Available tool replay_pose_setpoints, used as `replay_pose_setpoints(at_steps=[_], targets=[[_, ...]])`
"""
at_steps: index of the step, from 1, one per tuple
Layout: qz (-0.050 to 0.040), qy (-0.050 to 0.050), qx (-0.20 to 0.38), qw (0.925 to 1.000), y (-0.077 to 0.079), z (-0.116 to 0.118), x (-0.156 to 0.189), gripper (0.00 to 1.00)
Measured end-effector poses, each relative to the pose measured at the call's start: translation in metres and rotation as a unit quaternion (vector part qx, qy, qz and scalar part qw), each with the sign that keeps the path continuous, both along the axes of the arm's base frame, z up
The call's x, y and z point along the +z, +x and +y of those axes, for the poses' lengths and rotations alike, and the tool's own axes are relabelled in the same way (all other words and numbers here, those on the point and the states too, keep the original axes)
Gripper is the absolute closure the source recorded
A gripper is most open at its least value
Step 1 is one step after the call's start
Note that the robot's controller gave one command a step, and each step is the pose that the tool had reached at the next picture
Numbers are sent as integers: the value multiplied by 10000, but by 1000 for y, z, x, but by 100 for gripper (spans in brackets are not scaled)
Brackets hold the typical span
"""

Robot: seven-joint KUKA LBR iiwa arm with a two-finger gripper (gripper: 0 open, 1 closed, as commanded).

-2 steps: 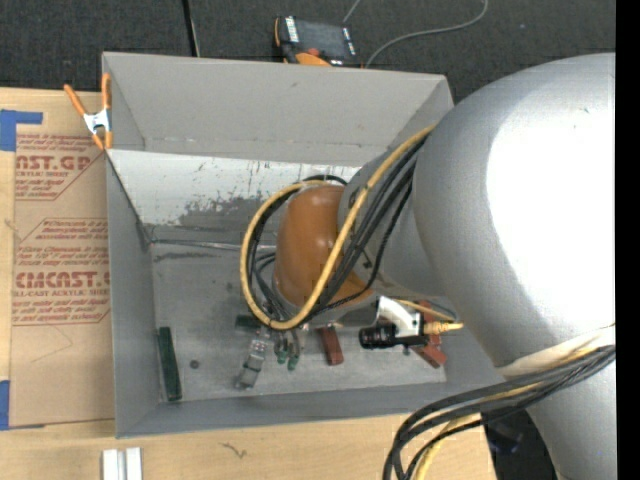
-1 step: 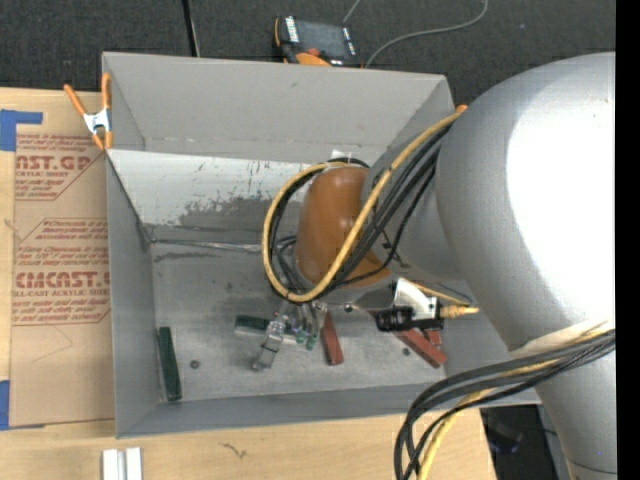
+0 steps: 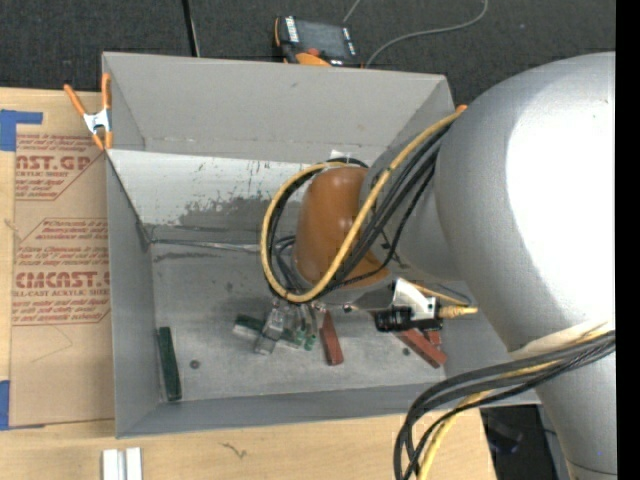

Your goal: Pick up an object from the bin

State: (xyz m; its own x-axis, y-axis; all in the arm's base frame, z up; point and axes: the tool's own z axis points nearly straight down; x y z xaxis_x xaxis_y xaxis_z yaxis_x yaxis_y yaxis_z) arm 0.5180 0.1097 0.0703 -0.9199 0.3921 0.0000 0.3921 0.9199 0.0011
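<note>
1. Several small loose things lie on the floor of the grey bin, all toward its front side.
2. One dark green bar lies alone in the front left corner. It runs lengthwise along the left wall and is well apart from everything else.
3. Front centre: a clump of grey and green bits, heaped together. The separate pieces are too small to name.
4. A reddish-brown stick lies just right of the clump, slanted, with its upper end toward the gripper.
5. Further right there is a second red piece, also slanted, close against the silver body of the arm.
6. A black plug on a yellow lead sits just above that red piece. It looks like robot wiring, not a bin item.
7. The arm comes in from the right, and its bulk covers the bin's right side.
8. The orange cover at the wrist hides the middle of the floor and most of the tool below it. So do the looped yellow and black cables.
9. The gripper points down from under the orange cover at front centre. It is low to the floor, at the right edge of the clump, between the clump and the reddish-brown stick.
10. The tip is at or touching the clump, but contact cannot be confirmed.
11. Gripper spread cannot be told, since cables and clutter mask it. Whether anything is gripped cannot be told either.
</note>
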Motion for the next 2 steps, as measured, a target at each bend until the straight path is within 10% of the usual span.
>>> replay_pose_setpoints(at_steps=[1, 2], targets=[[1, 0, 2, 10000, 0, 1, 10, 100], [-38, 7, 7, 10000, 2, 1, 98, 100]])
